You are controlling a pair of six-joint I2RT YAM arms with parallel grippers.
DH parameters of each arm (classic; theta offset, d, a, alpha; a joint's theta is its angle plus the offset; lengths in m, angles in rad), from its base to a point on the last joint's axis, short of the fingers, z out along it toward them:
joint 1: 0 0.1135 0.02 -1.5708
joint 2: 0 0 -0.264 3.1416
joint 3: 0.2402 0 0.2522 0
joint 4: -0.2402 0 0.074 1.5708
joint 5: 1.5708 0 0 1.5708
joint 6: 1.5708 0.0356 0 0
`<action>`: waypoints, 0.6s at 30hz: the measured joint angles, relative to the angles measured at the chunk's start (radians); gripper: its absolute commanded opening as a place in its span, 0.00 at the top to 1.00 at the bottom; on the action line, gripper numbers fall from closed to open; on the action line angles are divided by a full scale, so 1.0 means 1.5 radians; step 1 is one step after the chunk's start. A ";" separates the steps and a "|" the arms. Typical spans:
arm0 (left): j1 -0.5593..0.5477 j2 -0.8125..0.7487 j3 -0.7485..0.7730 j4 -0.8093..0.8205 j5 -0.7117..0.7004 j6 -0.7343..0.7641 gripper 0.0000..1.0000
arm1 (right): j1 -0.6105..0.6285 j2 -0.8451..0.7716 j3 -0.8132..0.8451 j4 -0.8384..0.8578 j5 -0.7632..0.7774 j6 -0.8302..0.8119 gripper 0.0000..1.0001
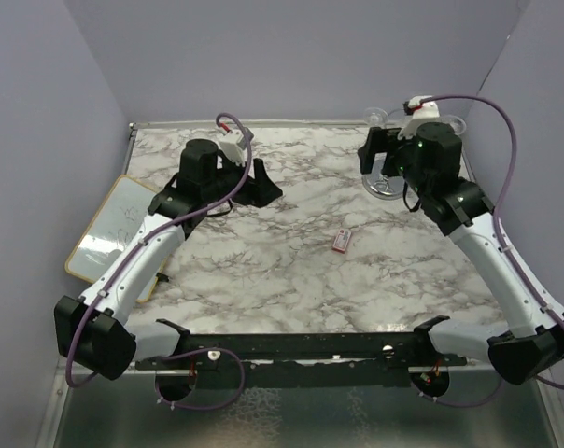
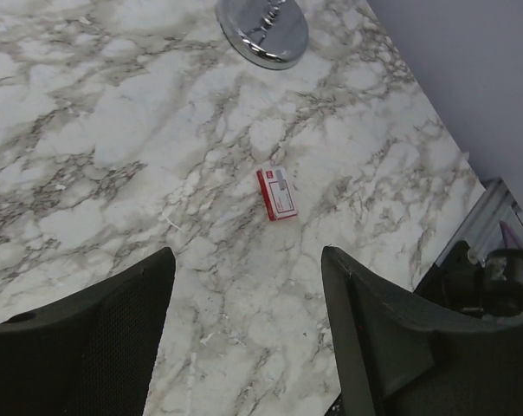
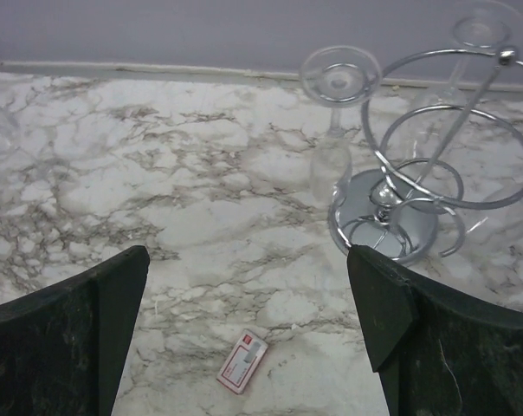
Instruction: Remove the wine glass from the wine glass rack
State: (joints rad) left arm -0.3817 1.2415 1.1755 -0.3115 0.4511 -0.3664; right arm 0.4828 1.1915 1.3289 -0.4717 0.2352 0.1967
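From above: rack (image 1: 387, 186) at 1 o'clock on the table (image 1: 263, 280), right gripper (image 1: 383, 152) hovering right at it, spread wide and empty. Left gripper (image 1: 261, 185) at 11 o'clock, well apart from the rack, parted too, holding nothing. Small red box (image 1: 341, 242) near centre; whiteboard (image 1: 109, 229) at 9 o'clock by the table's edge. From the left wrist: only the rack's round base at 12 o'clock and the box mid-frame, beyond the open jaws. From the right wrist: glass (image 3: 335, 130) hanging foot-up just beside the wire ring at 1 o'clock, second glass (image 3: 482, 30) at 2 o'clock; cannot tell which wire catches the foot. Best to swing right, come level with the stem just under the foot, close gently, then slide outward along the wire rather than lift straight. Marble-patterned top, smooth and hard, so no dropping. Plain lilac walls (image 1: 39, 140) close on three sides.
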 measured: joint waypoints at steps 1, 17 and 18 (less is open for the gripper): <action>-0.012 0.003 -0.012 0.010 0.007 0.000 0.29 | -0.030 0.003 0.007 -0.005 -0.016 0.005 0.00; -0.062 0.033 -0.106 0.097 0.038 0.091 0.30 | -0.514 0.120 0.027 0.061 -0.361 0.199 0.03; -0.062 0.033 -0.112 0.097 0.038 0.095 0.30 | -0.526 0.129 0.027 0.071 -0.368 0.210 0.05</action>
State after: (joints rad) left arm -0.4747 1.2915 1.0077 -0.1654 0.5083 -0.2245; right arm -0.3069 1.3853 1.3701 -0.3653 -0.3168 0.5117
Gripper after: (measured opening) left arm 0.705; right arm 0.978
